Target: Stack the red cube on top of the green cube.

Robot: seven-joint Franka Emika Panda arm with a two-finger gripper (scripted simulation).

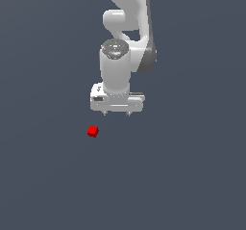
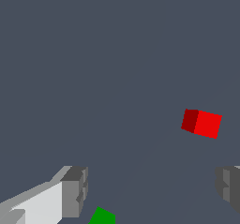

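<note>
White two-finger gripper: your fingers stand wide apart with nothing between them, hanging above the floor on the white Panda arm.

Small bright green plain-faced cube: you see only a corner of it at the edge of the wrist view, close by one finger. It is hidden in the exterior view, probably behind the hand.

Small bright red plain-faced cube: it rests flat on the dark grey floor, apart from your gripper, toward the exterior view's left of the fingertips. In the wrist view it sits turned slightly askew to your finger line.

Handling, as a judgement: rigid, light, smooth-faced, not fragile. Take it across two opposite flat side faces, centred, after you turn the wrist to square the pads with those faces. A corner pinch would likely let it twist or slip.
</note>
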